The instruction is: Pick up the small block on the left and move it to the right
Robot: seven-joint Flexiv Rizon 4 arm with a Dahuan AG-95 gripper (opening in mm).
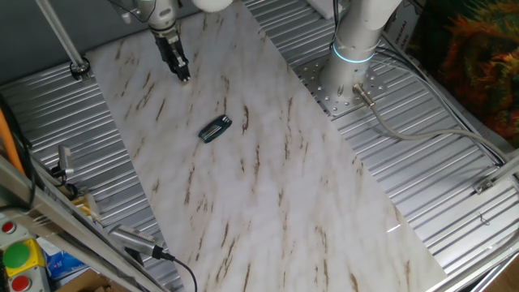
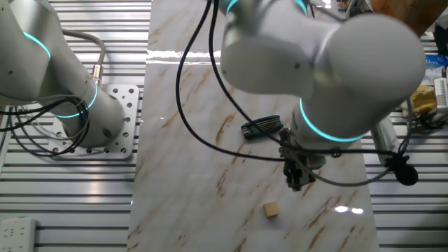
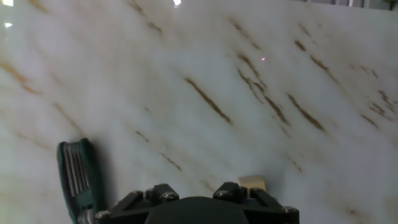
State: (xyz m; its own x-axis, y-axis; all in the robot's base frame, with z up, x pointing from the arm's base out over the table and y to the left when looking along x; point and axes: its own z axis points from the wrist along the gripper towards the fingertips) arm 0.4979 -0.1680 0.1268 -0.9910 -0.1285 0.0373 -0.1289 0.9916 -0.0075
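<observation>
The small block is a tiny tan cube lying on the marble board. It also shows in the hand view, partly behind the hand's body at the bottom edge. My gripper hangs well above the board, a little beyond the block and not touching it. In one fixed view the gripper stands near the board's far end and hides the block. The fingertips show apart in the hand view, but the fixed views are too small to show the gap. Nothing is held.
A flat dark oblong piece with a greenish edge lies near the board's middle; it also shows in the other fixed view and in the hand view. The arm's base stands beside the board on the ribbed metal table.
</observation>
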